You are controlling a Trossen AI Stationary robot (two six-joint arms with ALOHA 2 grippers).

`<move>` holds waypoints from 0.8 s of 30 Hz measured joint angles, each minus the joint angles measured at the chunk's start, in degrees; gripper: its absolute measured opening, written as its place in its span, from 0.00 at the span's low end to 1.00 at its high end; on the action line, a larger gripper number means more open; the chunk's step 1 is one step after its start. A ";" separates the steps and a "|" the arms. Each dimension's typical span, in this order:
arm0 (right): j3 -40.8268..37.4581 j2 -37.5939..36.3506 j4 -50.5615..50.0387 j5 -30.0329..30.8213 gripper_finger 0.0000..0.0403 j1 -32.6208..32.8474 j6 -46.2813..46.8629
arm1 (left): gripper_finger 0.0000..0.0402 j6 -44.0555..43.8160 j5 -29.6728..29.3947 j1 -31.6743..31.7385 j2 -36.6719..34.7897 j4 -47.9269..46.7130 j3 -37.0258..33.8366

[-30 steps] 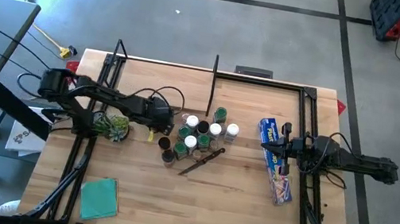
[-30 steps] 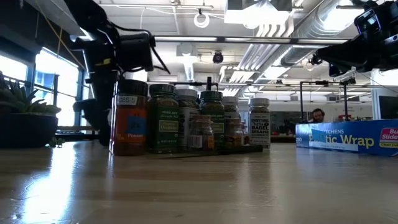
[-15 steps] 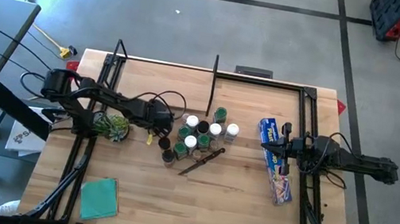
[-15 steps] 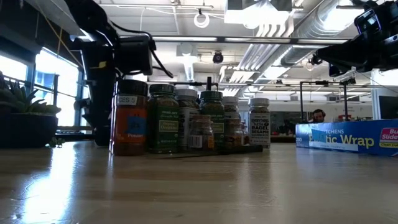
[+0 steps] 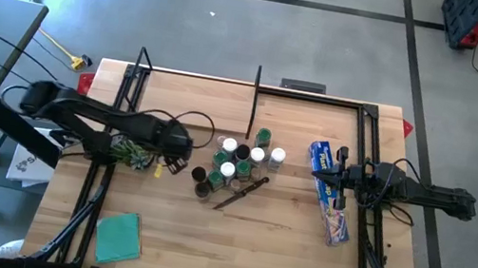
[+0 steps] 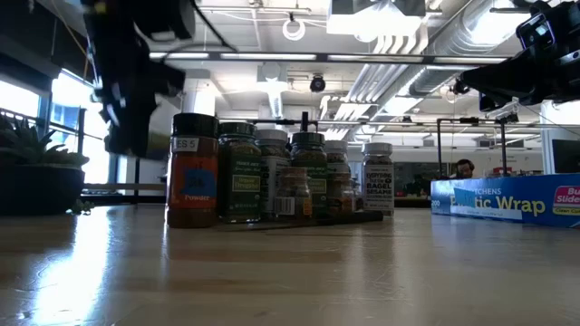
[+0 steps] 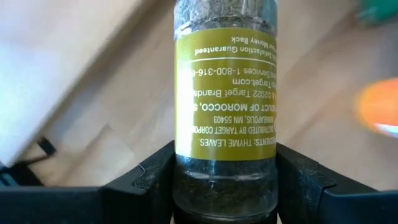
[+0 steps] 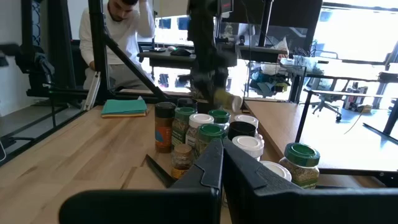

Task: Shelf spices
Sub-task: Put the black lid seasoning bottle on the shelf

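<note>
- The spices (image 5: pixel 236 164) are standing as a tight cluster of small jars near the middle of the wooden table (image 5: pixel 279 246), capped in white, green and black; in the low view the nearest is an orange-filled jar with a black cap (image 6: pixel 192 170).
- One jar, a thyme jar (image 7: pixel 225 106) with an olive-yellow label, is sitting clamped between the two dark fingers (image 7: pixel 155 180) of the left gripper (image 5: pixel 181 149); the jar is lying sideways in the grasp, clear of the table, as the right wrist view shows (image 8: pixel 227 99).
- The left gripper is hanging just left of the cluster, above the table and close beside a small potted plant (image 5: pixel 129 149).
- The shelf (image 5: pixel 195 98) is lying along the far left part of the table, a pale plank with a thin black upright rod (image 5: pixel 255 98) at its right end and another at its left; no jar is standing on it.
- The right gripper (image 5: pixel 336 180) is resting at the right side of the table, over the long blue wrap box (image 5: pixel 330 193), well apart from the jars; its fingers (image 8: pixel 208 171) are pressed together with nothing between them.
- A dark-handled knife (image 5: pixel 241 192) is lying on the near side of the cluster, touching or just beside the nearest jars.
- A teal cloth (image 5: pixel 118 236) is lying at the near left of the table.
- A person in a white top (image 8: pixel 121 37) is sitting beyond the table in the right wrist view.
</note>
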 joint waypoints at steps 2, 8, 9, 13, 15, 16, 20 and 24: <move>-0.01 -0.02 0.00 0.02 0.00 0.00 0.02 | 0.49 1.41 -0.53 -0.51 -4.03 -2.86 1.62; -0.02 -0.02 0.00 0.00 0.00 0.00 0.00 | 0.49 1.56 -12.75 -3.48 -15.18 -4.54 2.86; 0.00 -0.02 0.00 0.00 0.00 0.00 0.02 | 0.49 1.27 -16.11 -4.61 -16.70 -3.36 2.85; -0.01 -0.02 -0.01 0.01 0.00 0.00 0.01 | 0.49 5.17 -26.82 -9.72 -20.97 5.54 2.85; -0.01 -0.02 0.00 0.01 0.00 0.00 0.00 | 0.49 11.10 -28.28 -11.33 -21.99 11.51 2.87; -0.02 -0.02 0.00 0.02 0.00 0.00 0.02 | 0.49 14.92 -28.32 -11.90 -22.09 14.21 2.87; 0.11 -0.06 1.05 3.09 0.00 -0.02 -0.65 | 0.49 31.38 -25.79 -14.70 -21.52 25.38 2.71; 1.48 -0.09 1.32 4.67 0.00 0.00 -9.71 | 0.49 43.56 -19.82 -16.60 -20.74 38.18 0.08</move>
